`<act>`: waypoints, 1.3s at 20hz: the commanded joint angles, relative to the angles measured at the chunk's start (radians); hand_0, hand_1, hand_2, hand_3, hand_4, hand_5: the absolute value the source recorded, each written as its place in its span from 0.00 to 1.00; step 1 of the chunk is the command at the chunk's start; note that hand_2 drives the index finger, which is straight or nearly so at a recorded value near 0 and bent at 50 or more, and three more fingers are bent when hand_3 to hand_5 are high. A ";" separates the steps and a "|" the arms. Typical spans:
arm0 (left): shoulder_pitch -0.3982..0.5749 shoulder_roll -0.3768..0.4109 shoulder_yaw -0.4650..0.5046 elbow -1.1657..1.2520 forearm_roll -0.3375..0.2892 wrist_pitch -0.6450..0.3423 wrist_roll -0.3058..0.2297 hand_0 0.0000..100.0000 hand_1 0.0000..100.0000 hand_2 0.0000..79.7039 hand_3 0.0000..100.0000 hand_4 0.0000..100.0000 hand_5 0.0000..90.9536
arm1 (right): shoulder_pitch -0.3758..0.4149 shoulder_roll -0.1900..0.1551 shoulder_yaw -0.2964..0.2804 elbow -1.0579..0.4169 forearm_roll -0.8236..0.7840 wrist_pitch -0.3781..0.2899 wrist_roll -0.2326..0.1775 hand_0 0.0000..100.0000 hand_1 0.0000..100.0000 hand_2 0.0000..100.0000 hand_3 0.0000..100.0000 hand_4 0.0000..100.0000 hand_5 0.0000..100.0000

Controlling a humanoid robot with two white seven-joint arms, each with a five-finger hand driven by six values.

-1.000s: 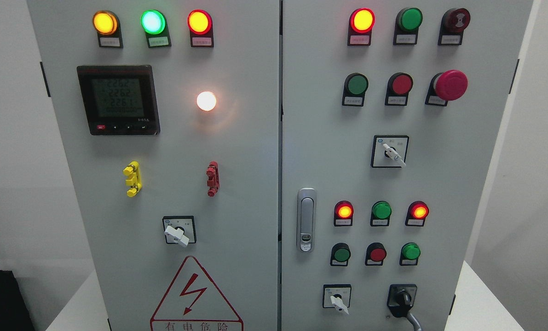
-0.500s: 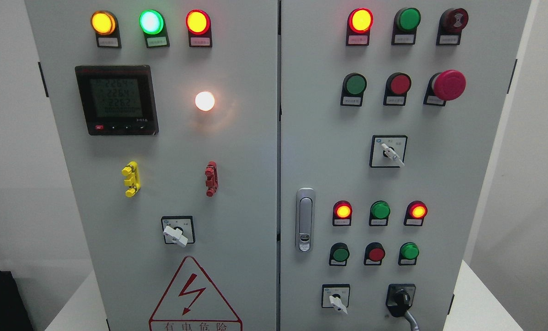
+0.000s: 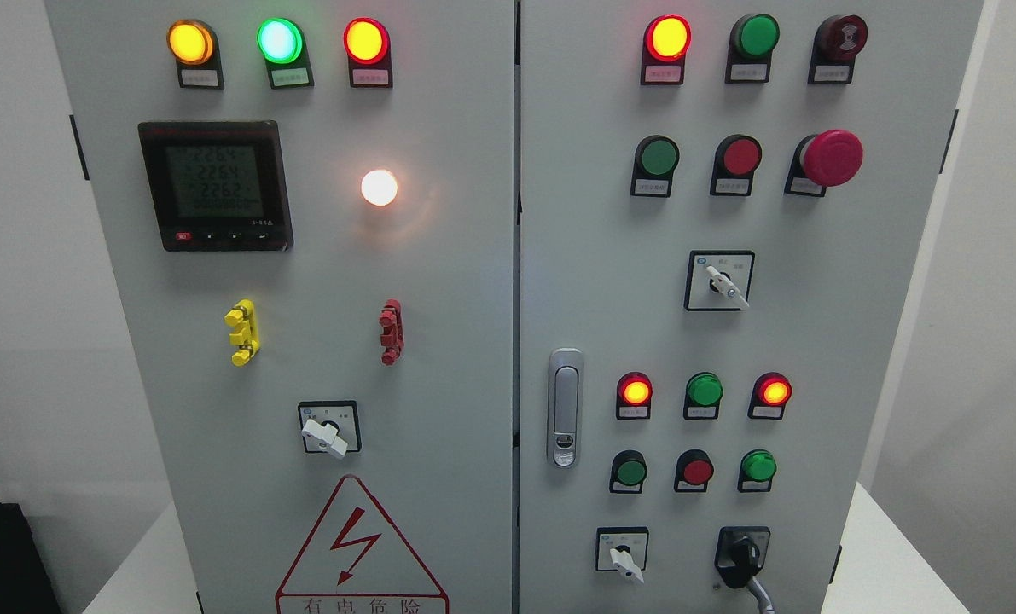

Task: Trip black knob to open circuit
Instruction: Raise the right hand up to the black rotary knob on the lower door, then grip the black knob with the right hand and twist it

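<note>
we see neither hand in frame, so grip state can't be told | small black rotary knob (image 3: 741, 556) sits lower right on grey metal cabinet (image 3: 473, 281), handle pointing down-right | we judge the right arm nearer

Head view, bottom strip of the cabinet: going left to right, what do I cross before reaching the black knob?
Black box with antenna → red lightning warning triangle → white-handled selector switch → black knob at the right door's lower right corner. No robot hand is in view.
</note>
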 commanded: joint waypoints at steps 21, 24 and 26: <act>0.000 -0.001 0.001 0.001 0.002 0.000 0.000 0.12 0.39 0.00 0.00 0.00 0.00 | -0.028 0.004 0.053 -0.038 0.007 -0.012 0.015 0.69 0.69 0.00 1.00 1.00 0.99; 0.000 -0.001 0.001 0.001 0.002 0.001 0.000 0.12 0.39 0.00 0.00 0.00 0.00 | -0.028 0.004 0.057 -0.045 0.007 -0.012 0.013 0.69 0.69 0.00 1.00 1.00 0.99; 0.000 -0.001 0.001 0.001 0.002 0.001 0.000 0.12 0.39 0.00 0.00 0.00 0.00 | -0.028 0.004 0.059 -0.045 0.007 -0.012 0.013 0.69 0.69 0.00 1.00 1.00 0.99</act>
